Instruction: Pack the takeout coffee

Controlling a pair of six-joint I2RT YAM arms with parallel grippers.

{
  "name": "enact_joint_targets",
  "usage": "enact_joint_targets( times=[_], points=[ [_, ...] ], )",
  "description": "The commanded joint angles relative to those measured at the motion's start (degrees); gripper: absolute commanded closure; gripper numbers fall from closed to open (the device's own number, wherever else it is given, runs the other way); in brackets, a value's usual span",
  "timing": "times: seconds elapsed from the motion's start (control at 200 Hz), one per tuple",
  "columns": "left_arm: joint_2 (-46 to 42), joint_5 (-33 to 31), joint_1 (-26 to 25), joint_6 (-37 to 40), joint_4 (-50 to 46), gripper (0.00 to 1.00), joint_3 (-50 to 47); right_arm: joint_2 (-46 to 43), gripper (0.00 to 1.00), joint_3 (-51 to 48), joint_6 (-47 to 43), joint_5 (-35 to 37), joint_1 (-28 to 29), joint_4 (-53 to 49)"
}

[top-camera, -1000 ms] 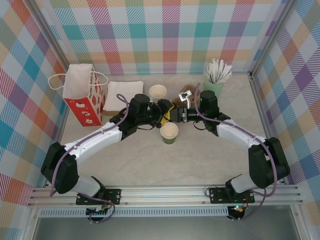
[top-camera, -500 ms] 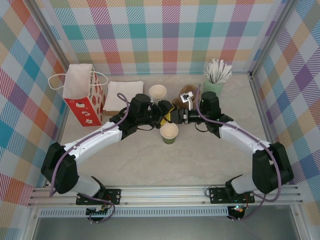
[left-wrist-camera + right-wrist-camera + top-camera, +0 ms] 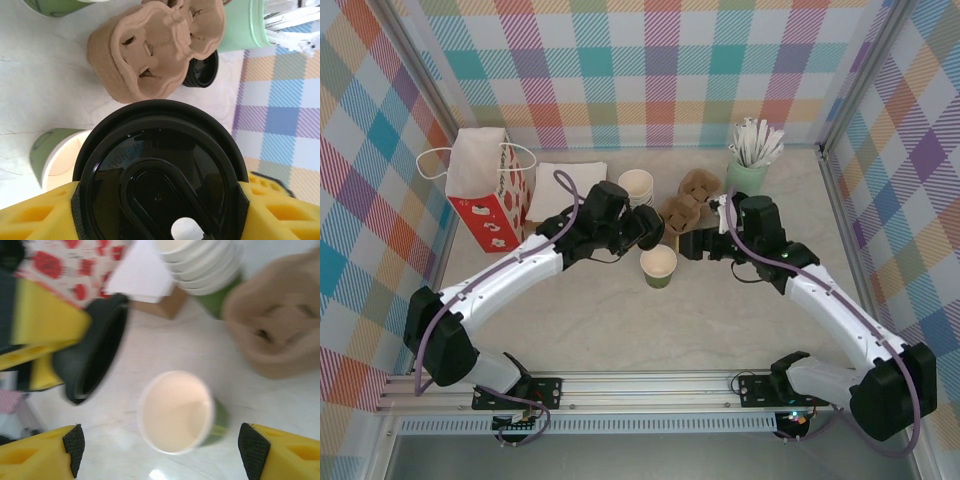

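The cup stood upright and uncovered on the tabletop, between the 2 pincers. Its lid was clamped across its edge in the left pincer, near the cup and apart from its rim. The right pincer was spread wide and held nothing.

Judgement: the cup is light, thin-walled paper that buckles if squeezed. Grip the wall below the rim with low force. The lid is stiff, smooth plastic and should be held by its edge. The carrier lay behind.
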Motion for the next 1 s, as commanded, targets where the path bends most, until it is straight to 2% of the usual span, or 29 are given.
enact_joint_targets(
  times=[0.0, 0.27, 0.525, 0.995],
  points=[
    [2.43, -5.22, -2.21, 6.95, -8.81, 0.36, 4.03, -0.1, 0.16, 3.78, -3.98, 17.35, -0.64, -14.6],
    [9.21, -12.49, -6.32, 13.08, -18.19, 0.38, 12.06, 2.8, 0.06, 4.18, -0.13, 28.35, -2.07, -21.59],
    [15.87, -20.26, -10.15, 17.84, -27.19, 0.38, 20.22, 5.99, 0.01, 3.61, 2.04, 30.16, -3.63, -22.83],
    [21.11, -18.91, -12.05, 18.66, -28.34, 0.39, 22.33, 6.7, 0.0, 2.63, 1.95, 28.18, -4.02, -21.03]
  ],
)
